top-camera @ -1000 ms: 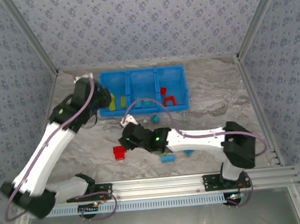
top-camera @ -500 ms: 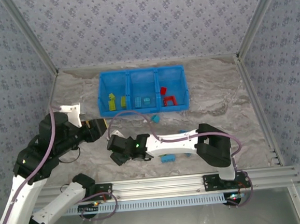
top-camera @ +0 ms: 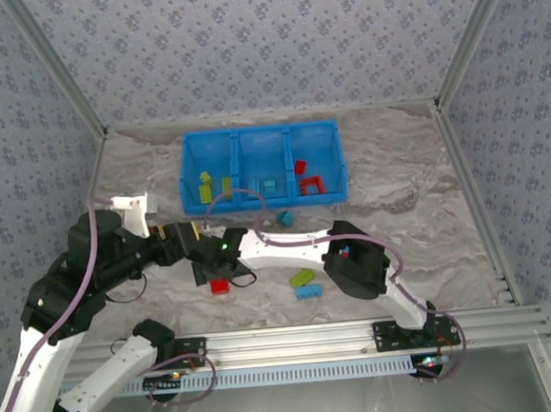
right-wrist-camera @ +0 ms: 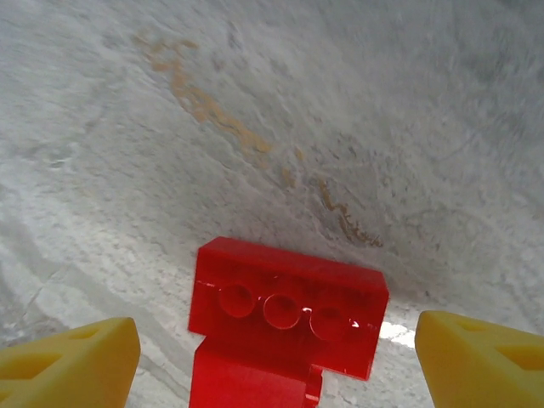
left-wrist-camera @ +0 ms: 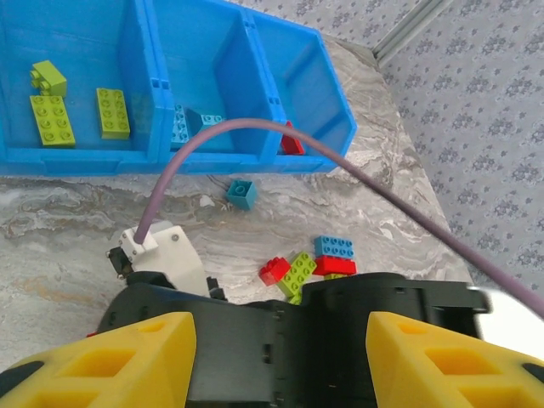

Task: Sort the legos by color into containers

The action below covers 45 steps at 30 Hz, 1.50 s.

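"On the table (top-camera: 398,187), near its front edge, a red brick (right-wrist-camera: 289,310) lies between the fingertips of the right end effector (right-wrist-camera: 274,365). They are spread wide and hold nothing."

"How will the brick feel?"

"Hard, light and a bit slippery, I think. Pinch its smooth sides, not the bumps."

"And the left end effector (left-wrist-camera: 280,357)?"

"Its fingers stand apart, holding nothing. A second ago it was up at the blue bin (top-camera: 341,163). Now it is back beside the right arm, which has swung over the brick."
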Each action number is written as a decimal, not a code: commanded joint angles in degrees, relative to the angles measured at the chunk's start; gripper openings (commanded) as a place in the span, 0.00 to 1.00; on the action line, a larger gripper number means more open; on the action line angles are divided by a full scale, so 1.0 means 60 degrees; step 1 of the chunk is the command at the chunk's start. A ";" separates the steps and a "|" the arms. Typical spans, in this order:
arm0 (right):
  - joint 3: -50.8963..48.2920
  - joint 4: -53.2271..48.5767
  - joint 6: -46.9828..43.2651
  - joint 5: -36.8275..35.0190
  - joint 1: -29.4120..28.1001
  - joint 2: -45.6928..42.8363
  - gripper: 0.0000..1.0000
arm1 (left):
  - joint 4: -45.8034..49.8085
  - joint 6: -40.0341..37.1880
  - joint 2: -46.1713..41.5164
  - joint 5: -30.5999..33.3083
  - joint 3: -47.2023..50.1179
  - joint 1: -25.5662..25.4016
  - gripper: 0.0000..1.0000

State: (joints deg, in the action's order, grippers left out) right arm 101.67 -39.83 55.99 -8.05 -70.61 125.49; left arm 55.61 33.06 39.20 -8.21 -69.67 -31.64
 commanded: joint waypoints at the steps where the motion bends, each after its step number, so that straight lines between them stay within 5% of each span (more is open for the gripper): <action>1: 0.0448 -0.0842 0.1132 0.0296 0.0115 0.0676 0.88 | 0.0050 0.0013 -0.0162 -0.0175 -0.0020 -0.0034 0.56; 9: 0.0668 -0.0695 0.1170 0.0121 0.0140 0.1171 0.88 | 0.0344 -0.0065 -0.0319 -0.0212 0.0069 -0.0032 0.56; 16: 0.0741 -0.0971 0.1195 -0.0414 0.0215 0.1354 0.79 | 0.2081 0.0446 -0.0974 0.0474 -0.0158 -0.0035 0.55; 28: 0.0866 -0.1309 0.1001 -0.1073 0.0205 0.1174 0.61 | 0.4603 0.1250 -0.1392 -0.0585 -0.0557 -0.0037 0.55; 39: -0.0534 -0.1094 0.0583 -0.2866 0.0207 -0.0944 0.53 | 0.3341 0.1370 -0.1073 0.0114 -0.0739 -0.0035 0.56; 45: -0.1662 -0.1504 -0.0088 -0.4297 0.0665 -0.3180 0.51 | 0.1912 0.1153 0.0754 0.0019 -0.1491 -0.0040 0.54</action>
State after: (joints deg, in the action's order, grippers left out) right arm 93.67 -45.69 57.89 -25.93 -68.47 113.65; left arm 74.59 40.56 38.44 -7.92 -76.55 -31.64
